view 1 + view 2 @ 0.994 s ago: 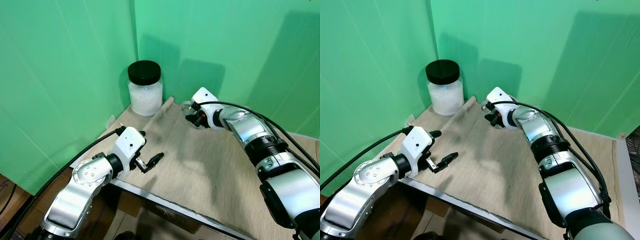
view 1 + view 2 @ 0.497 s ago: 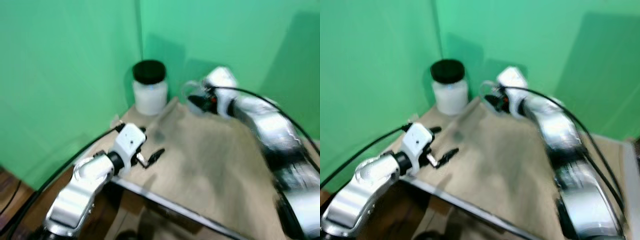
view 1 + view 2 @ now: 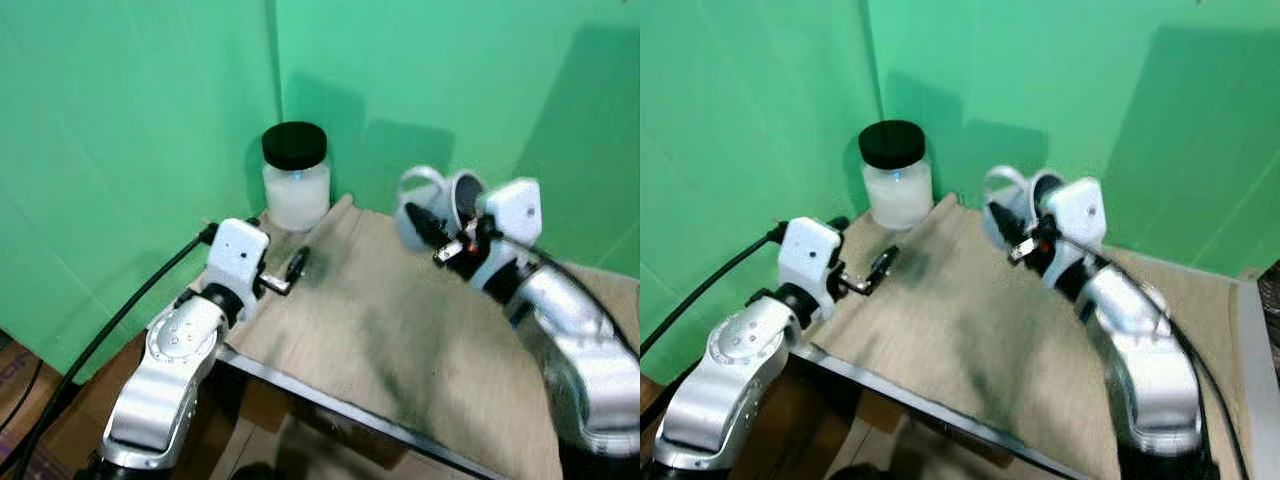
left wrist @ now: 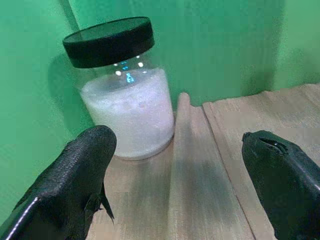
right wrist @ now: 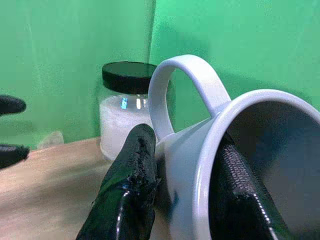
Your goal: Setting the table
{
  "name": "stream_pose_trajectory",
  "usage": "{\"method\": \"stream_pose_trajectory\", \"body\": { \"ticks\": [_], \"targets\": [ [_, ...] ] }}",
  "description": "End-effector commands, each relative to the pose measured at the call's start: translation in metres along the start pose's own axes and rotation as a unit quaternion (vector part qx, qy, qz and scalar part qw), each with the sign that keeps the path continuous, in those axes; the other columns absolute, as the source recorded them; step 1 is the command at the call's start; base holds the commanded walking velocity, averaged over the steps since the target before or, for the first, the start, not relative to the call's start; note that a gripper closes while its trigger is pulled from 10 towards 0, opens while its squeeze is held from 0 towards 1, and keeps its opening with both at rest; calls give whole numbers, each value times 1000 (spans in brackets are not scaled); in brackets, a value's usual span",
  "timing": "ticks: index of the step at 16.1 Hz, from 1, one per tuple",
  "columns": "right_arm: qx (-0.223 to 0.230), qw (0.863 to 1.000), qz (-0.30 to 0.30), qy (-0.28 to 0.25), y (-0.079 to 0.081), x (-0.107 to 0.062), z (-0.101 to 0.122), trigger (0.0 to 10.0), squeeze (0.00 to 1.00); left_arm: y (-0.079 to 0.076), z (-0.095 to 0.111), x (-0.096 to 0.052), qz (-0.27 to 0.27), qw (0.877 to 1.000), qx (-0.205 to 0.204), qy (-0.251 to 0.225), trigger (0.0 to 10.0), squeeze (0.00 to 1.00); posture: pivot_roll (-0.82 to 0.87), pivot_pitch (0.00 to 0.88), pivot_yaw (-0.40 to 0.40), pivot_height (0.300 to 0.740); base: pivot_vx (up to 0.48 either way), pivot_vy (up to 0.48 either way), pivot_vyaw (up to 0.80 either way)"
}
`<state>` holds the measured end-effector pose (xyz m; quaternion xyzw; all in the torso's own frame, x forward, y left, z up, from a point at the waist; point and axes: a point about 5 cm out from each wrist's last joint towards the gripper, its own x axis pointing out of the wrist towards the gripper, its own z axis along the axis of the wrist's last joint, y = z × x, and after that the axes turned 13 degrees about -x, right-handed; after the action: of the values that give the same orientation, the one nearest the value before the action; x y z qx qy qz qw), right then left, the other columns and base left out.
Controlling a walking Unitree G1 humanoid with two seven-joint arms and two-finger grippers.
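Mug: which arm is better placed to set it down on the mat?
Right, most likely. The right gripper already pinches the mug by its wall, tilted above the mat. The left gripper is open, facing the jar.

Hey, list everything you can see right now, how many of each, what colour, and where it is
jar: one, clear glass with a black lid, filled with white powder, in the table's far left corner by the green wall.
mug: one, white, tilted, held off the table by its rim.
cloth: one, beige, covering the tabletop, with a raised fold near the jar.
table: one, dark edge showing under the cloth.
left gripper: open, low over the cloth, pointing at the jar.
right gripper: shut on the mug's rim.
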<state>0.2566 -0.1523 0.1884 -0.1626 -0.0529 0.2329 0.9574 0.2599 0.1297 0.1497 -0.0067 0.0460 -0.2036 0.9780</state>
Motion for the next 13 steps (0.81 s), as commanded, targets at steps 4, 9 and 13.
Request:
{"method": "stream_pose_trajectory", "body": {
  "ticks": [4,9,13],
  "targets": [
    [-5,996,-87,10,0,-9,5,10000,0,2,-2,-7,28,1000,3,-2,10000,0,32,0,15,740,0,0,-800],
    [5,993,-109,45,1,-9,-1,10000,0,4,-2,-12,46,999,-8,-3,10000,0,46,0,-3,740,0,0,-800],
    [7,991,-120,58,0,-7,-3,10000,0,1,2,-11,43,999,-5,-8,10000,0,52,0,-2,740,0,0,-800]
  ]
}}
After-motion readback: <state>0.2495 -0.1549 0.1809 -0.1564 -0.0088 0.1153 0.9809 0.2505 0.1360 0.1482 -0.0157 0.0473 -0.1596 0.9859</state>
